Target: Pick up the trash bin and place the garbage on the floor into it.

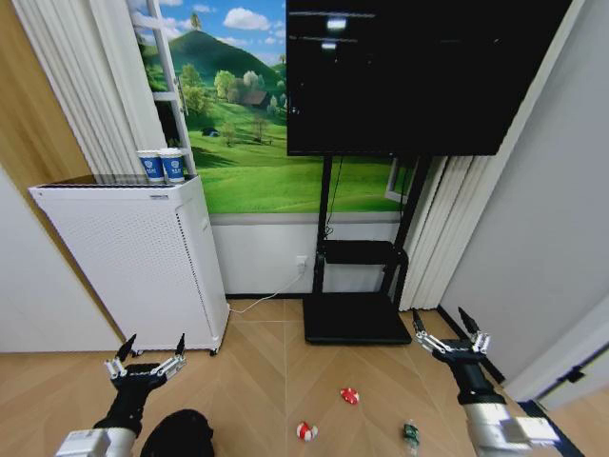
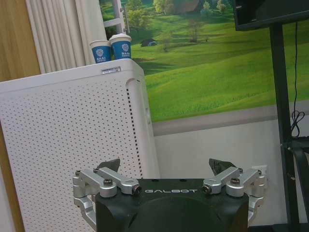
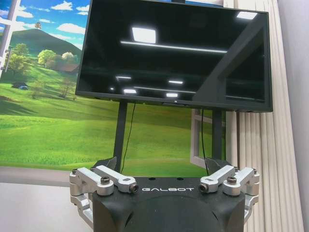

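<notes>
Head view, taken as a clock face centred on the floor in front of the robot. The left gripper (image 1: 147, 353) sits at about 8 o'clock, raised above the wood floor (image 1: 257, 381), with its fingers spread wide and nothing between them. The right gripper (image 1: 450, 332) sits at about 4 o'clock, likewise spread wide and empty. The left wrist view confirms the left gripper (image 2: 166, 169) with a broad gap between its dark fingertips (image 2: 110, 165); the right wrist view shows the same for the right gripper (image 3: 161, 166).

The trash bin (image 1: 178, 434), black and round, stands on the floor at about 7 o'clock, just beside and below the left gripper and near that arm. Whether the arm touches it cannot be told.

The garbage lies on the floor in three pieces, apart from the bin. One red-and-white wrapper ball (image 1: 350, 395) is near 5 o'clock. A second wrapper ball (image 1: 305, 431) lies close to 6 o'clock. A small green-and-clear bottle piece (image 1: 411, 435) lies at about 5 o'clock, just beside the right arm.

A white perforated appliance (image 1: 133, 262) stands at 9 to 10 o'clock against the wall, with two blue-and-white paper cups (image 1: 162, 165) on its top. A black screen on a stand (image 1: 409, 76) occupies 12 to 1 o'clock, in front of a landscape mural (image 1: 247, 143).
</notes>
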{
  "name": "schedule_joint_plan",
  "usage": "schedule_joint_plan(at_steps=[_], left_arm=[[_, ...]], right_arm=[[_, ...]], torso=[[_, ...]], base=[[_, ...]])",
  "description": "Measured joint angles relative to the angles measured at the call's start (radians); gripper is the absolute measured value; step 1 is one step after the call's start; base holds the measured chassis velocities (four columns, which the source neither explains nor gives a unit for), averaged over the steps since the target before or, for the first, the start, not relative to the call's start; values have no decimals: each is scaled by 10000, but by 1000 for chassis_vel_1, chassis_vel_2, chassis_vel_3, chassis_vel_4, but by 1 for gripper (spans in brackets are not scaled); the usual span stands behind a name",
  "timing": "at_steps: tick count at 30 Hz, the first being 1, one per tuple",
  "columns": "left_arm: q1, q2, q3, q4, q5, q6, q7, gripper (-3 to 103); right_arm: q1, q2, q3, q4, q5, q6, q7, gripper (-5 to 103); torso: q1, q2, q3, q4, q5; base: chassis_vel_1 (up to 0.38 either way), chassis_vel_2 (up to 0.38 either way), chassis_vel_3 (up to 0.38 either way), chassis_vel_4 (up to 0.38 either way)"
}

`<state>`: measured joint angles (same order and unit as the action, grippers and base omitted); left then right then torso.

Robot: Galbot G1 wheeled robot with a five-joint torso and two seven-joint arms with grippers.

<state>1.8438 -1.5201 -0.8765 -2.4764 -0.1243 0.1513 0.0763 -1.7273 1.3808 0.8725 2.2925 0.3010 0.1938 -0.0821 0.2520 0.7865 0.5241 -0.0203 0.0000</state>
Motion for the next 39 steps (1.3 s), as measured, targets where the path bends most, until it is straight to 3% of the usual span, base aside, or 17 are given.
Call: schedule_joint_plan(at_steps=[39], left_arm=[[23, -41, -23, 92, -71, -149, -41, 100]], right_arm=[[-53, 59, 0, 1, -26, 139, -187, 100]], torso=[[-769, -1805, -1056, 2, -1]], base=[[12, -9, -12, 13]])
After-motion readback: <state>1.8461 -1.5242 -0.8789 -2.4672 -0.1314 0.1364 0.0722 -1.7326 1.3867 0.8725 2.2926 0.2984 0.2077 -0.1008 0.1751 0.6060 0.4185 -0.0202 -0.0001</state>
